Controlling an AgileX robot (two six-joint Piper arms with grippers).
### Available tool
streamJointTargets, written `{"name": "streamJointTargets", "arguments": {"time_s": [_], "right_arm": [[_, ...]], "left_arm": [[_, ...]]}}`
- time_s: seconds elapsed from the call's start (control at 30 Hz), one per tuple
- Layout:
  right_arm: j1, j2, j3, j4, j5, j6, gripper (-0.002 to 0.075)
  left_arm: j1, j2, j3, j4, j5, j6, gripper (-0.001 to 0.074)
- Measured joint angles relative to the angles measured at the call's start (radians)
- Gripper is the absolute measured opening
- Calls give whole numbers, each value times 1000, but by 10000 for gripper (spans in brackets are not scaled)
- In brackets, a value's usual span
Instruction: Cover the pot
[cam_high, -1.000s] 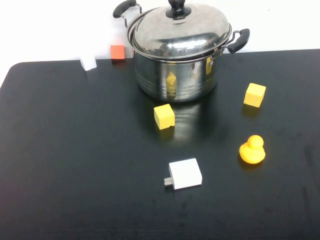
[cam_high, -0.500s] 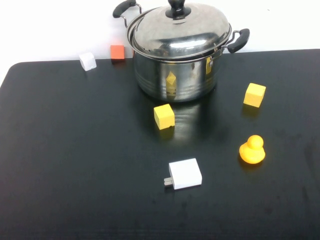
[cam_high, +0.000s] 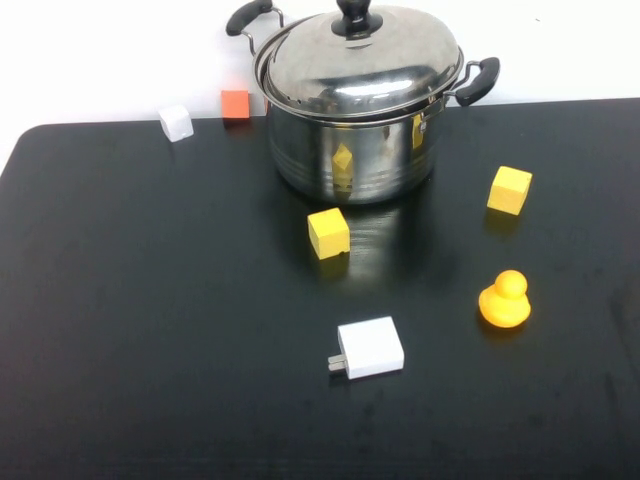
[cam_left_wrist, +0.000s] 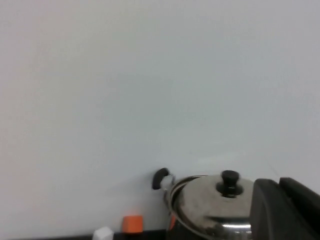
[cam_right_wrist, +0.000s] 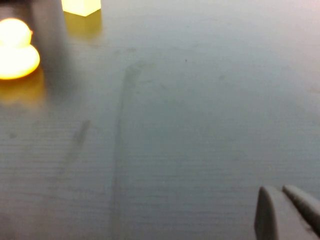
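The pot (cam_high: 352, 150) stands at the far edge of the black surface (cam_high: 150, 300), up against the white wall, with the domed lid (cam_high: 360, 60) already sitting on it, black knob (cam_high: 353, 15) uppermost. Neither arm reaches into the high view.

The left claw (cam_left_wrist: 287, 210) is raised and faces the wall, well back from the pot; only a dark corner of it shows in its own camera, and its jaws are closed with nothing between them. The right claw (cam_right_wrist: 287, 215) hangs low over bare surface near the yellow duck (cam_high: 505, 298); its two fingertips look pressed together and empty, though only the tips show.

In front of the pot lies a yellow block (cam_high: 328, 232), a second yellow block (cam_high: 510, 189) to its right, and a white charger (cam_high: 369, 348) nearer the robot. A white block (cam_high: 176, 122) and an orange block (cam_high: 235, 104) sit by the wall.
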Motion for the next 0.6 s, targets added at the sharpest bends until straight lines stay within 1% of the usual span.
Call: {"name": "streamJointTargets", "arguments": {"time_s": [0.07, 0.17, 0.23, 0.3, 0.47, 0.6], "right_arm": [[0, 0, 0, 0, 0, 0, -2], [0, 0, 0, 0, 0, 0, -2], [0, 0, 0, 0, 0, 0, -2], [0, 0, 0, 0, 0, 0, -2], [0, 0, 0, 0, 0, 0, -2], [0, 0, 0, 0, 0, 2, -2]], "left_arm": [[5, -99, 179, 0, -133, 17, -1], [37, -225, 422, -7, -259, 27, -1], [68, -290, 581, -42, -292, 40, -1], [115, -353, 721, -126, -299, 76, -1], [239, -465, 948, -339, -323, 194, -1], [301, -535, 1079, -382, -346, 227, -1]]}}
